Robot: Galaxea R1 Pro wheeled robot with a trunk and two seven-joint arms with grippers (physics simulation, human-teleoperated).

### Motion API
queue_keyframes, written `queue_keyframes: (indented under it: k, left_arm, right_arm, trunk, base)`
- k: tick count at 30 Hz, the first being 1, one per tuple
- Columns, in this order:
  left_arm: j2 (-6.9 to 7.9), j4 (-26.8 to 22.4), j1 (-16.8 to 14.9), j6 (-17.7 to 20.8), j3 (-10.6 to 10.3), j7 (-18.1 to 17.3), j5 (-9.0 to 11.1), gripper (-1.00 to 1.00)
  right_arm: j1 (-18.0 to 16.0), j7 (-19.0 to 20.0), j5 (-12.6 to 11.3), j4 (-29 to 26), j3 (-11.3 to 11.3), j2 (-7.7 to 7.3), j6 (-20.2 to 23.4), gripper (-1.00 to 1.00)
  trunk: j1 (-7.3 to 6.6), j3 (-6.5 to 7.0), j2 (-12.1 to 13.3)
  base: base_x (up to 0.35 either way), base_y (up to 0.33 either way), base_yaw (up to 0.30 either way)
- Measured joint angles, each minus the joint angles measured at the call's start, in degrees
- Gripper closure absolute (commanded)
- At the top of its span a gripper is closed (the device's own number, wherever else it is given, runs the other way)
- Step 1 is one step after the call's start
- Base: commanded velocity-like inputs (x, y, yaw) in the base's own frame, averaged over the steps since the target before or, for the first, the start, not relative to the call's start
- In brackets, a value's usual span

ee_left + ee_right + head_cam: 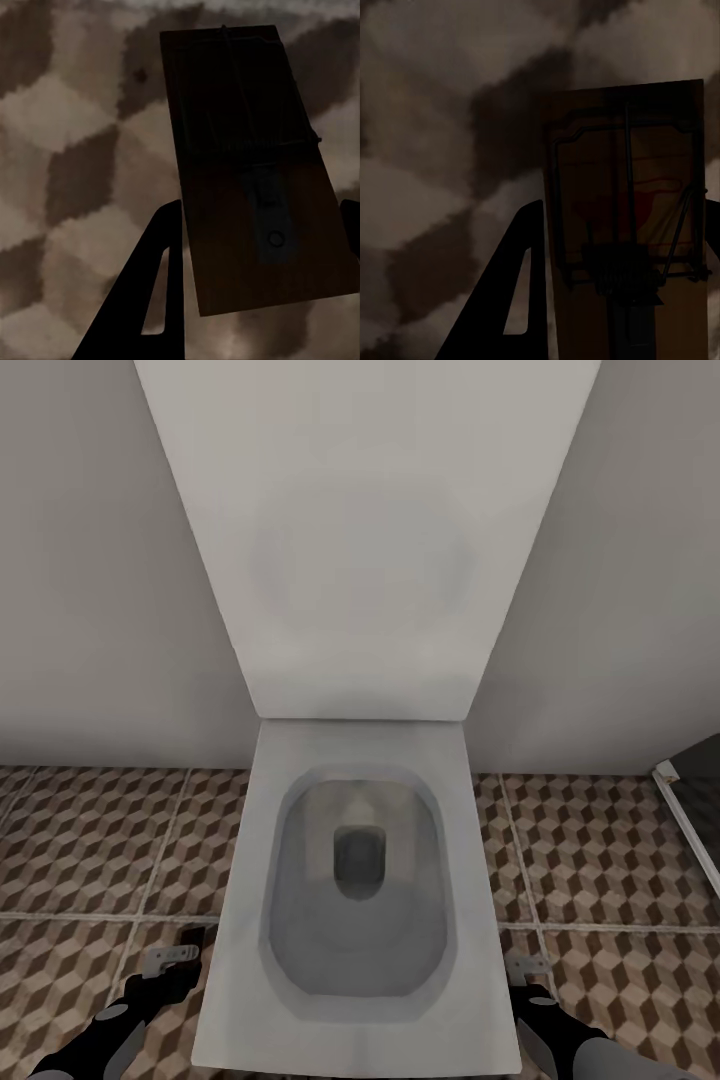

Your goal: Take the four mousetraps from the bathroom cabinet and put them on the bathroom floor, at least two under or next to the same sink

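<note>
In the left wrist view a mousetrap [247,172], a tan wooden rectangle with dark wire parts, sits between the fingers of my left gripper [261,214], which is shut on it just above the bathroom floor [67,135]. My right gripper [622,225] is shut on a second mousetrap [622,187] in the same way. In the head view my left gripper [170,965] hangs low at the toilet's left side and my right gripper [528,972] at its right side, both over the cube-patterned bathroom floor [90,840]. The cabinet and the sink are out of view.
A white boxy toilet [360,900] with its lid raised against the wall stands straight ahead between my two arms. A dark doorway or panel with a white frame [690,810] is at the right edge. Tiled floor extends on both sides of the toilet.
</note>
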Motion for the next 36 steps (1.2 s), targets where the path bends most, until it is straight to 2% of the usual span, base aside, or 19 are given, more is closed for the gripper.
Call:
queue_keyframes:
  k: [23,24,36]
  left_arm:
    - [0.00,0.00,0.00,0.00,-0.01,0.00,0.01,1.00]
    - [0.00,0.00,0.00,0.00,-0.01,0.00,0.01,1.00]
    - [0.01,0.00,0.00,0.00,-0.03,-0.01,0.02,1.00]
  right_arm:
    - [0.00,0.01,-0.08,-0.01,0.15,0.00,0.09,1.00]
    - [0.00,0.01,-0.08,-0.01,0.16,0.00,0.10,-1.00]
    - [0.00,0.18,-0.20,0.00,0.16,0.00,0.12,-1.00]
  trunk:
    - [0.00,0.00,0.00]
    - [0.00,0.00,0.00]
    - [0.00,0.00,0.00]
  base:
    - [0.000,0.000,0.000]
    - [0.000,0.000,0.000]
    - [0.000,0.000,0.000]
